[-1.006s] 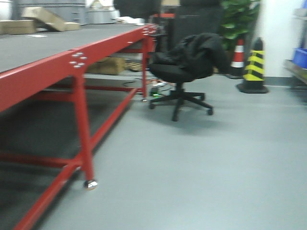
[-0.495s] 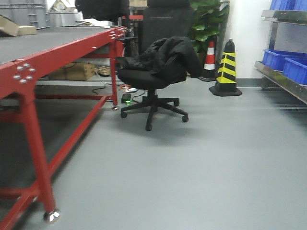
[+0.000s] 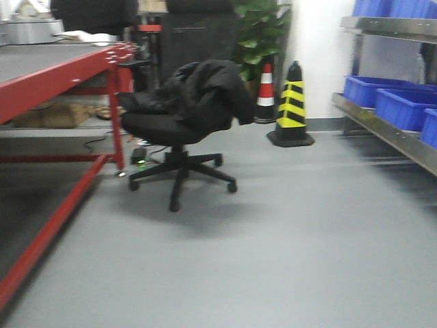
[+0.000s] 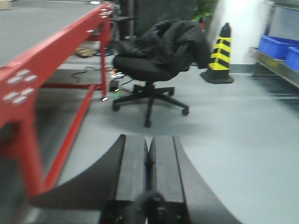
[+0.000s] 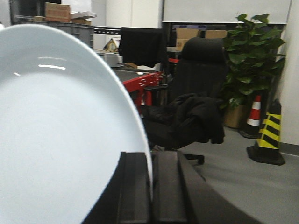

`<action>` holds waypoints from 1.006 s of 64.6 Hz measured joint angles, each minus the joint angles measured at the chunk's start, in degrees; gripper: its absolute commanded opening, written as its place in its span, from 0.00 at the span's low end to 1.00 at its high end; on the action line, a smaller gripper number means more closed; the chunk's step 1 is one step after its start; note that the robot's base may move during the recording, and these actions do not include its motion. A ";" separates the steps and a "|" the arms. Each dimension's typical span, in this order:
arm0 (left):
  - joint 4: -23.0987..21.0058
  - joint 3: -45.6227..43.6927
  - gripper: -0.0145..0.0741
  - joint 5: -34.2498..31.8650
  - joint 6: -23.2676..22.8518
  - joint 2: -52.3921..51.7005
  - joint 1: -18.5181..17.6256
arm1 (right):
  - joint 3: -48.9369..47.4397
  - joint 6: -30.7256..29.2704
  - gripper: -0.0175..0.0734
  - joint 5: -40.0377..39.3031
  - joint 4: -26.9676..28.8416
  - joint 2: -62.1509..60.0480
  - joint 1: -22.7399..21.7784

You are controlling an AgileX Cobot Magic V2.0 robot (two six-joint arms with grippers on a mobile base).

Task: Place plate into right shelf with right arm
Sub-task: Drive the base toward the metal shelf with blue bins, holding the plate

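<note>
A large white plate [image 5: 60,135] fills the left of the right wrist view, held on edge. My right gripper [image 5: 150,158] is shut on the plate's rim. My left gripper [image 4: 148,144] is shut and empty, above the grey floor. A metal shelf [image 3: 382,126] with blue bins [image 3: 392,102] stands at the right edge of the front view; it also shows in the left wrist view [image 4: 275,65]. Neither gripper shows in the front view.
A black office chair [image 3: 177,123] draped with a dark jacket stands ahead, left of centre. A red-framed table [image 3: 61,75] runs along the left. A yellow-black cone [image 3: 291,102] and an orange cone [image 3: 265,92] stand by the far wall, near a potted plant [image 3: 256,31].
The front view has swung to the right: table and chair slid left, and the shelf with blue bins came into view on the right.
</note>
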 measured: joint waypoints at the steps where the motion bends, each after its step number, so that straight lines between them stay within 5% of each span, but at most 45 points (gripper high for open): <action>1: 0.00 0.00 0.11 0.00 0.00 0.00 0.00 | 0.00 0.00 0.26 0.00 0.00 0.00 0.00; 65: 0.00 0.00 0.11 0.00 0.00 0.00 0.00 | 0.00 0.00 0.26 0.00 0.00 0.00 0.00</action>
